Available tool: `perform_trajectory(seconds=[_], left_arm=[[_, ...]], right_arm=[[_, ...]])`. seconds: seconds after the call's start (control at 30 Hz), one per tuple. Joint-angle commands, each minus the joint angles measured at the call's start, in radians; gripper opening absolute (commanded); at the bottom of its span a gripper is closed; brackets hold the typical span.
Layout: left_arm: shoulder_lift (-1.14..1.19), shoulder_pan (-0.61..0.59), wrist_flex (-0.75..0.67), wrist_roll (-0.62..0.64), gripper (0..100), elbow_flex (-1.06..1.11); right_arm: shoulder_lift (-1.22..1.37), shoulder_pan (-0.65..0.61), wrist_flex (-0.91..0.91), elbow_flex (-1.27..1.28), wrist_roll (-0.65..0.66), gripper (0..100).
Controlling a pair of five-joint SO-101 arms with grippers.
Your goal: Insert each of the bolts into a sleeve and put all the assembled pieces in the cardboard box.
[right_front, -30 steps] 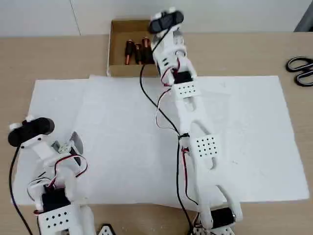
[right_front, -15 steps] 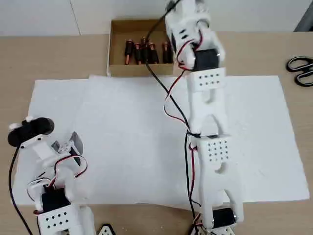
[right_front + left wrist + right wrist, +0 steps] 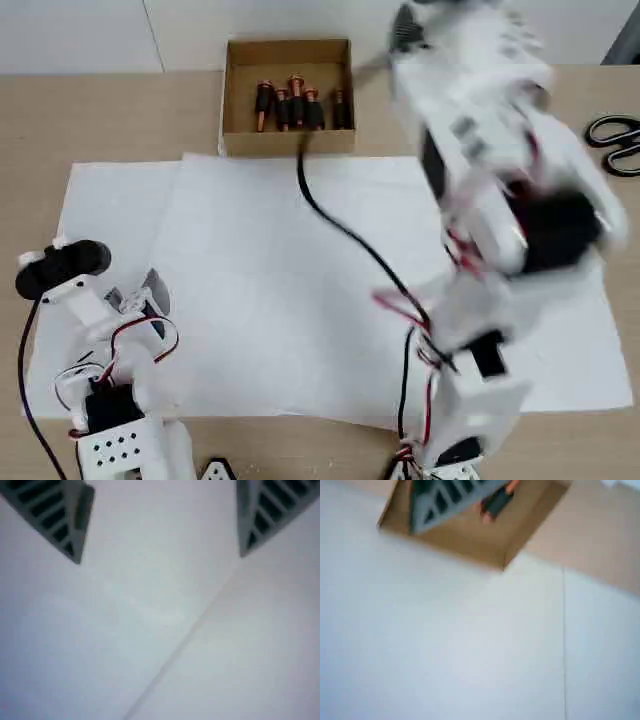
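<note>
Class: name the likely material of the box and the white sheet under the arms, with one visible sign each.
Cardboard box: brown, matte cardboard, thin flat walls. White sheet: matte paper or thin foam, unclear which; a seam crosses it.

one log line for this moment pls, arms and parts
box: assembled pieces inside | left gripper: open, empty, over white sheet | right arm: above white sheet, right of box

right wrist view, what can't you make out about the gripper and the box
- Right gripper: cut off by the edge in the right wrist view, blurred in the high view; open or shut unclear.
- Assembled pieces in the cardboard box: mostly hidden behind that gripper in the right wrist view, the rest blurred.
- Scissors: cut off by the high view's edge.
</note>
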Motion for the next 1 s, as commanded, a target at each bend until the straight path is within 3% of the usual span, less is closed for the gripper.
perform_trajectory(seconds=[0.0,0.23,0.4,0.8,0.97], left_arm=[[-0.012,0.005,-0.021,0.000,19,-0.005],[-0.012,0.005,-0.020,0.000,19,-0.005],[-0.012,0.005,-0.020,0.000,19,-0.005],[-0.012,0.005,-0.002,0.000,19,-0.007],[-0.012,0.006,-0.003,0.000,19,-0.007]], right_arm=[[-0.162,-0.002,0.008,-0.025,0.012,20.5],[-0.334,0.004,0.012,-0.018,0.012,20.5],[-0.466,0.005,0.013,0.183,0.012,20.5],[-0.963,0.002,-0.004,1.238,0.005,20.5],[-1.110,0.004,-0.127,1.679,0.005,20.5]])
